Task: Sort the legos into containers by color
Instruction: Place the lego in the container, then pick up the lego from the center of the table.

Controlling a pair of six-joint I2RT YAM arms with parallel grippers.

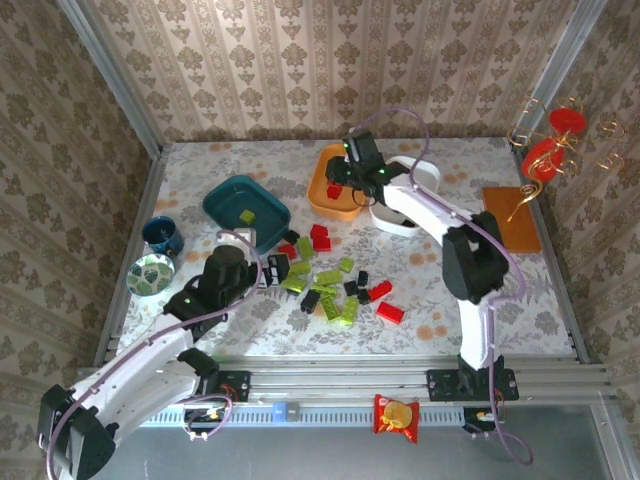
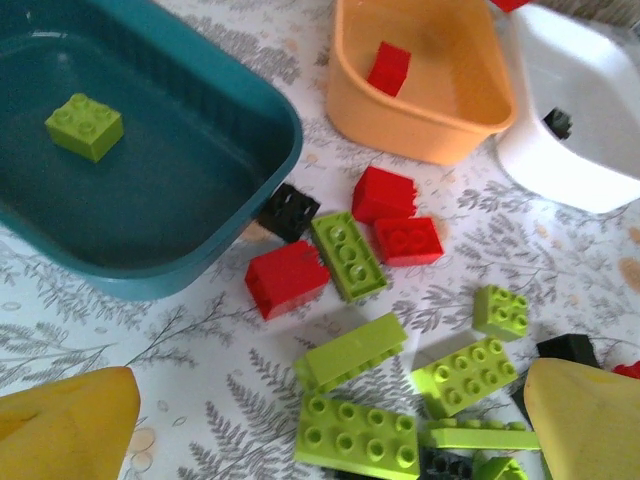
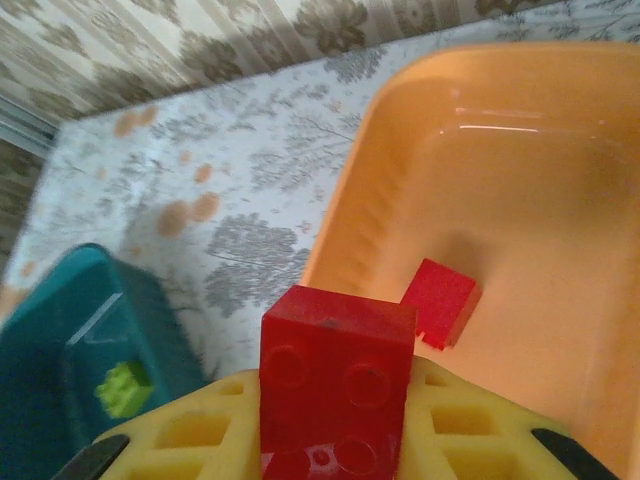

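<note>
My right gripper (image 1: 338, 187) hangs over the orange tub (image 1: 318, 192), shut on a red brick (image 3: 338, 380) that stands between its yellow fingers (image 3: 190, 440). Another red brick (image 3: 440, 302) lies inside the orange tub (image 3: 560, 150). The dark teal tub (image 1: 230, 200) holds one lime brick (image 2: 84, 126). In the white tub (image 2: 590, 130) lies a black brick (image 2: 558, 122). My left gripper (image 2: 325, 405) is open, well above the loose pile of red, lime and black legos (image 1: 335, 280), with lime bricks (image 2: 352, 350) below its fingers (image 2: 65, 425).
A small dark blue cup (image 1: 162, 236) and a green patterned dish (image 1: 150, 273) stand at the table's left edge. An orange board (image 1: 511, 218) lies at the right, with red wire ornaments (image 1: 545, 150) behind it. A snack packet (image 1: 397, 415) sits on the front rail.
</note>
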